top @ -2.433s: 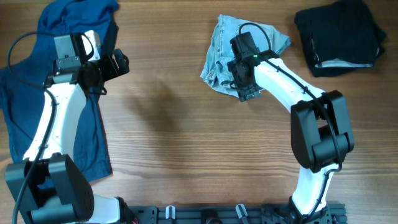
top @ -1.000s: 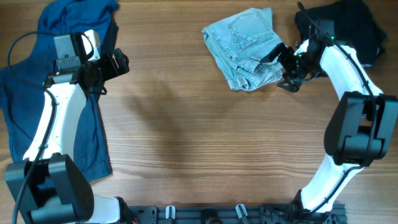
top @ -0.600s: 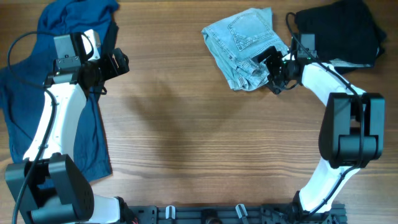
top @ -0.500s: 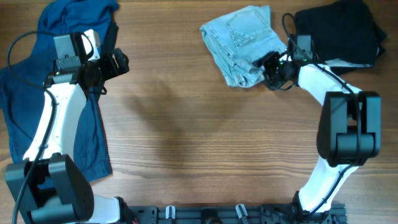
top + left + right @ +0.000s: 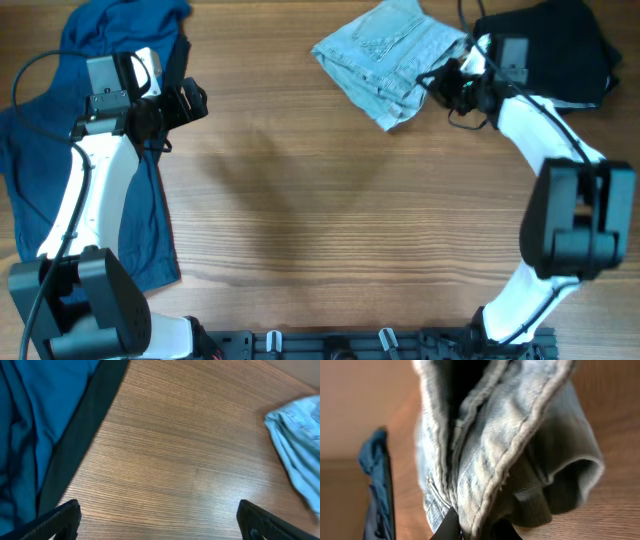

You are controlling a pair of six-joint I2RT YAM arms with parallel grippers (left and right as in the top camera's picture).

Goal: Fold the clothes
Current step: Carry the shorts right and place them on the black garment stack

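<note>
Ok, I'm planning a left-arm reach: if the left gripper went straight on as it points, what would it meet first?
The left gripper would likely meet bare table first; dark blue garment and denim shorts lie off to either side.

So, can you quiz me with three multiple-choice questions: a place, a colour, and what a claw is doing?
1. Where does the black garment lie?
A) far right corner
B) the middle
C) near edge

2. What colour are the shorts?
A) red
B) pale blue
C) white

3. What is the right gripper doing?
A) hanging open
B) pinching the shorts
C) holding the black garment

Answers: 1A, it lies top right in the overhead view; 2B, faded denim; 3B, its wrist view shows denim clamped.
</note>
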